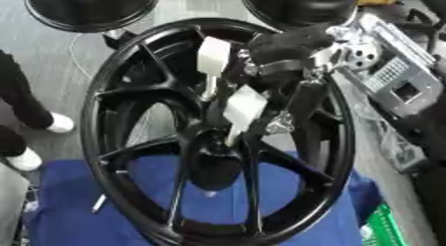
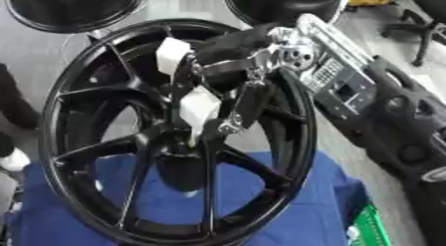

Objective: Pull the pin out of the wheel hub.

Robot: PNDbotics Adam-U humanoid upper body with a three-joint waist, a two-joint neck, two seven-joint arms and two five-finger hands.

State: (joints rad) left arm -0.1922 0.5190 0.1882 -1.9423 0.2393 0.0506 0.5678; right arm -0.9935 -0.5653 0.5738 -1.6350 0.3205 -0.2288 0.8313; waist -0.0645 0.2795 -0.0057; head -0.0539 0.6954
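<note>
While the black wheel hub [image 1: 218,135] stood at frame centre, the right hand [image 1: 261,75] was clamped on the pale pin [image 1: 233,136], judged rigid and best gripped near its top.

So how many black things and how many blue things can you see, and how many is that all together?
Black: 4 - the wheel, the robot hand reaching into it from the right, and two round black things at the top.
Blue: 1 - the cloth under the wheel.
Total: 5
</note>
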